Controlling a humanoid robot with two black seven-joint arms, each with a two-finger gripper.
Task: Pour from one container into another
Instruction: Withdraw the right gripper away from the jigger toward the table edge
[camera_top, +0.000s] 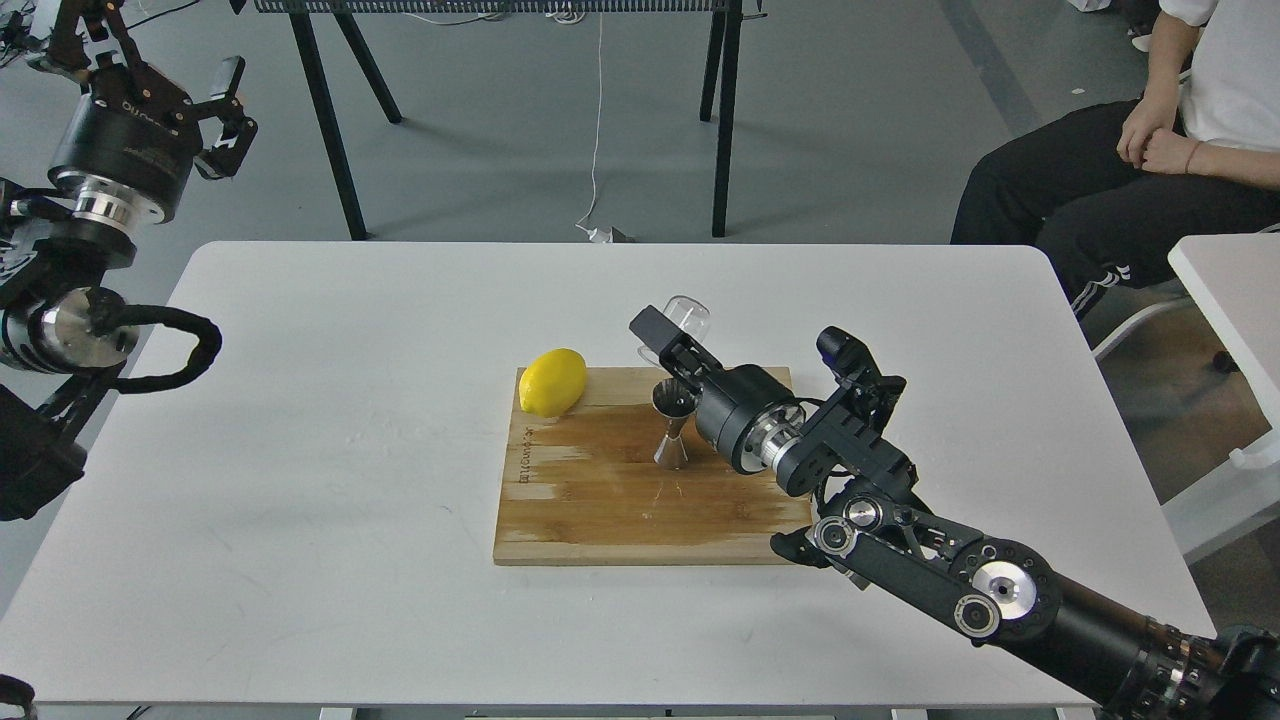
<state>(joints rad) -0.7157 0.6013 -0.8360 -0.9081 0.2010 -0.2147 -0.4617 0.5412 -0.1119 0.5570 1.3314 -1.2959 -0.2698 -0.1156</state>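
Note:
The steel jigger (673, 428) stands upright on the wooden cutting board (600, 500), right of centre. My right gripper (668, 336) hangs just above and behind the jigger's mouth, shut on the tiny clear cup (686, 315), which shows at its far tip above the fingers. My left gripper (215, 105) is raised at the far left, off the table, its fingers spread open around nothing.
A yellow lemon (552, 381) lies on the board's far left corner. The board rests on a white table (300, 450). A seated person (1140, 170) is at the far right, and black stand legs (330, 130) rise behind the table.

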